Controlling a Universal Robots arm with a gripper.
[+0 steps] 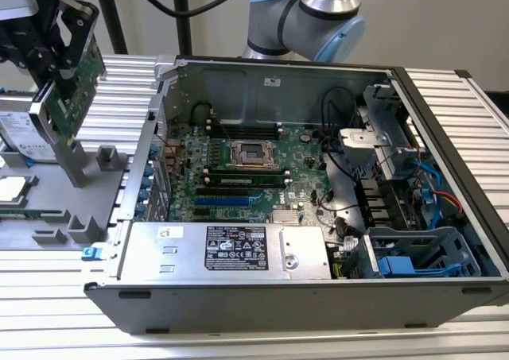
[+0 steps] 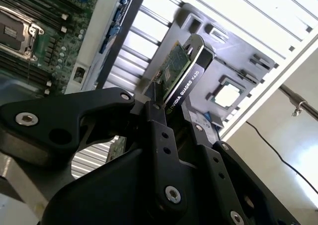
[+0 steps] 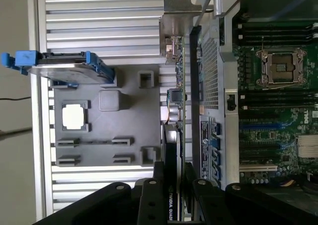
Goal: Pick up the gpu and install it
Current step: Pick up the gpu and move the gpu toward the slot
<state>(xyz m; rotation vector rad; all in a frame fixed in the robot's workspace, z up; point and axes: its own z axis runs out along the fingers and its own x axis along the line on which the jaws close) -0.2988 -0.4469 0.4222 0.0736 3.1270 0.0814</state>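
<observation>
Though white-lettered, gpu (image 2: 185,78) in gripper (image 2: 174,116).

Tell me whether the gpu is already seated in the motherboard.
No, the gripper holds the gpu outside the computer case, over the grey holder tray at the exterior view's left.

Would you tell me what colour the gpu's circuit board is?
The gpu board is green, clearest in the exterior view.

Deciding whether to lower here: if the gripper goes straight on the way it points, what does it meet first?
Probably the upright post of the gray tray, with the held gpu touching first; depth is unclear.
</observation>
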